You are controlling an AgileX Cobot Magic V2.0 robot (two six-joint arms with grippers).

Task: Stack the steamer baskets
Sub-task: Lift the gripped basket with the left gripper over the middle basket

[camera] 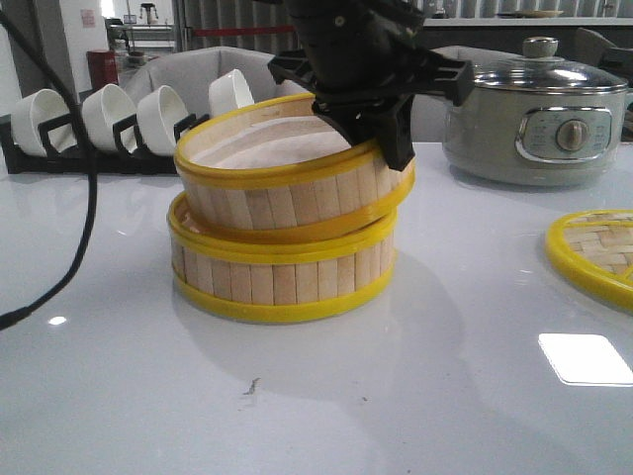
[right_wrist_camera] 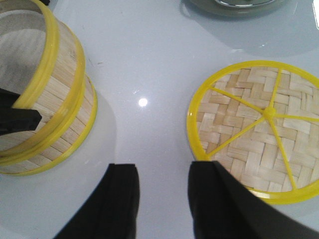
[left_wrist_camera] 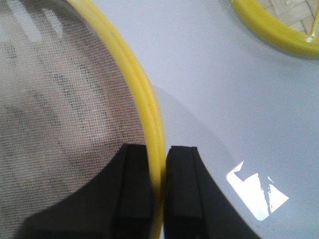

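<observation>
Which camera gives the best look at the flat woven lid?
The right wrist view: the lid shows almost whole, with weave and ribs clear. The front view catches only its part at the right edge; the left wrist view, only a corner.

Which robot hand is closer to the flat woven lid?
The right. The right gripper hangs open just beside the lid, not touching it. The left gripper is farther off, clamped on the rim of the top steamer basket.
</observation>
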